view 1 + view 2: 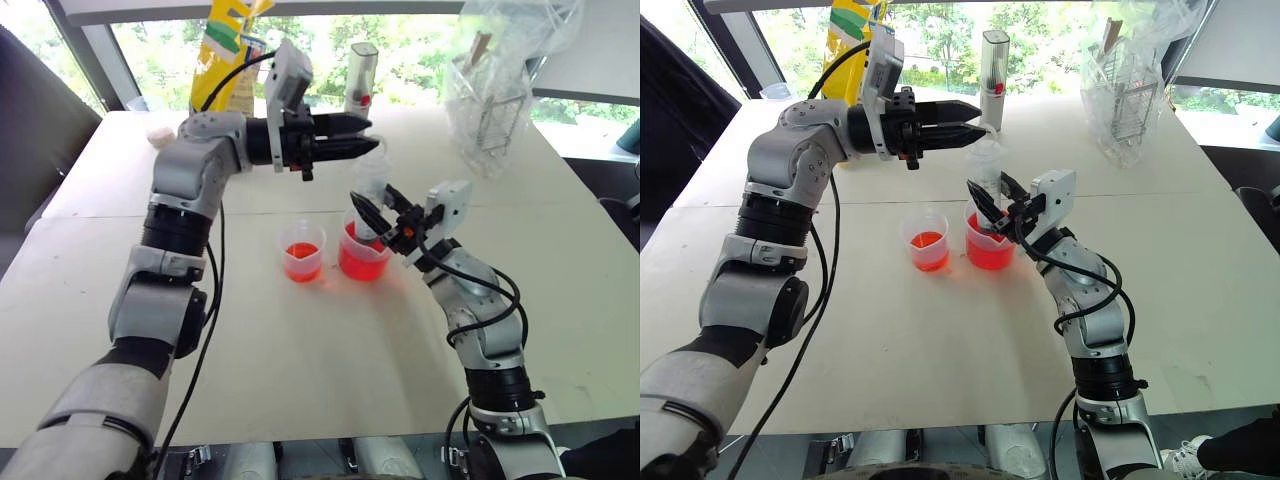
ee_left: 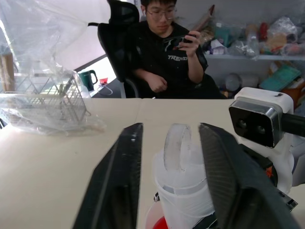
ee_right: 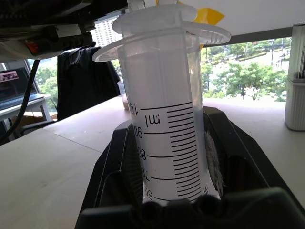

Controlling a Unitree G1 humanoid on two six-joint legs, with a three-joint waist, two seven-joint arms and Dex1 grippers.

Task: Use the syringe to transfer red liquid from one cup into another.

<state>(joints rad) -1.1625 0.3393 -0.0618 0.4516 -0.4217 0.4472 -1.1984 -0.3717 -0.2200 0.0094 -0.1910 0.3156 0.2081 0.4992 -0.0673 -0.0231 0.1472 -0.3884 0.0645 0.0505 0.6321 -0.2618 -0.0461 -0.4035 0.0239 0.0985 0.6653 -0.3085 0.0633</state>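
I'm looking over a pale table [image 1: 300, 380]; the beaker [image 1: 989, 245] of red liquid [image 1: 990, 256] is my landmark. The syringe [image 1: 985, 170] is standing upright in it, my right gripper [image 1: 992, 213] clamping its barrel. My left gripper [image 1: 962, 124] is bracketing the plunger ring above, grip unclear. The smaller cup [image 1: 927, 240] is sitting just beside the beaker.

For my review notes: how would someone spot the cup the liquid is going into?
On the pale table, two clear cups of red liquid stand side by side between the robot's arms. The larger beaker has the syringe standing in it. The smaller cup is the narrower one, on the left-arm side, with nothing in it but liquid.
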